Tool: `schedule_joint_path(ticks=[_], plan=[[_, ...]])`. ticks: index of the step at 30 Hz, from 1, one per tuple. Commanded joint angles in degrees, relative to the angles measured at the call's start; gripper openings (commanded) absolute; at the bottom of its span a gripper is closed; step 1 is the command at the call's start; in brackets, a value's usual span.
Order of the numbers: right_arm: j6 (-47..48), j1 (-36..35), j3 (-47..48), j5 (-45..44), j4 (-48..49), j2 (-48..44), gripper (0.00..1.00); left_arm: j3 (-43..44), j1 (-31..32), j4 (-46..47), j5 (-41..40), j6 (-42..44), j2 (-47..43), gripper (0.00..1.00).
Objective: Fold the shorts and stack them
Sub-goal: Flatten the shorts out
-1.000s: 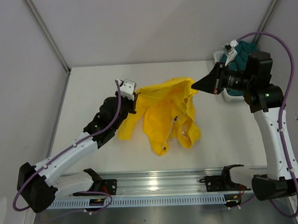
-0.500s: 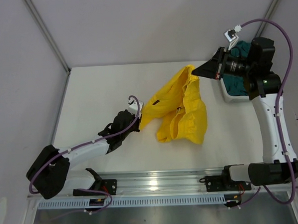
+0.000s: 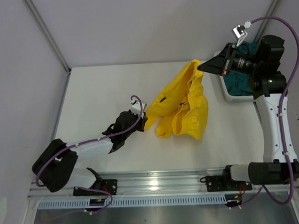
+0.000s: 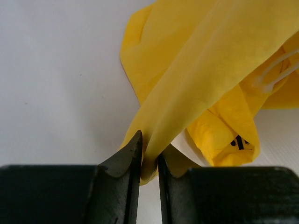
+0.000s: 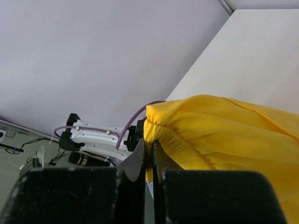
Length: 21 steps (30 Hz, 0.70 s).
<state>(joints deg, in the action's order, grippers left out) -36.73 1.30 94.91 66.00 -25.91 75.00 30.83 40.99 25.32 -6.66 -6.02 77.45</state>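
The left gripper (image 4: 149,156), drawn back nearward, is clamped on a corner of the yellow shorts (image 3: 182,108). The cloth has been stretched (seemingly part-lifted) across the table (image 3: 88,95) to the right gripper (image 5: 149,154), pinched shut on its far edge. Spreading before folding is judged begun.

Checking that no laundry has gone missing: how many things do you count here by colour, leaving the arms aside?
yellow shorts: 1
teal shorts: 1
white basket: 1
Total: 3
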Motion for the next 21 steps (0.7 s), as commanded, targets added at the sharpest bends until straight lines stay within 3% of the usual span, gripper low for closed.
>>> schedule_joint_path(ticks=[1,4,8,11,12,14,17,21], plan=[[-2.7,0.3,2.4,2.8,4.9,-0.8,0.00,0.5,0.1,5.1,1.8,-1.4,1.6,0.22],[-3.3,0.5,2.5,3.3,5.4,-0.8,0.00,0.7,0.1,6.3,1.7,-1.5,4.1,0.26],[-3.7,0.6,2.6,3.6,5.6,-0.9,0.00,1.0,0.1,7.9,2.8,-1.8,5.7,0.25],[-3.8,0.9,2.3,3.6,5.5,-0.9,0.00,1.2,0.1,7.8,3.4,-2.1,6.6,0.17],[-3.7,1.2,2.3,3.6,5.5,-0.8,0.00,1.8,0.1,6.9,3.2,-2.1,6.7,0.09],[-3.3,1.5,2.3,3.4,4.7,-1.0,0.00,2.5,0.1,4.0,0.9,-3.0,5.4,0.00],[-1.0,2.4,1.8,2.4,1.7,-1.3,0.00,4.1,0.1,-2.5,-4.2,-4.9,-1.8,0.00],[-0.3,2.4,-0.7,1.7,1.3,-2.2,0.00,13.9,0.1,-20.3,-12.7,-4.0,-12.4,0.00]])
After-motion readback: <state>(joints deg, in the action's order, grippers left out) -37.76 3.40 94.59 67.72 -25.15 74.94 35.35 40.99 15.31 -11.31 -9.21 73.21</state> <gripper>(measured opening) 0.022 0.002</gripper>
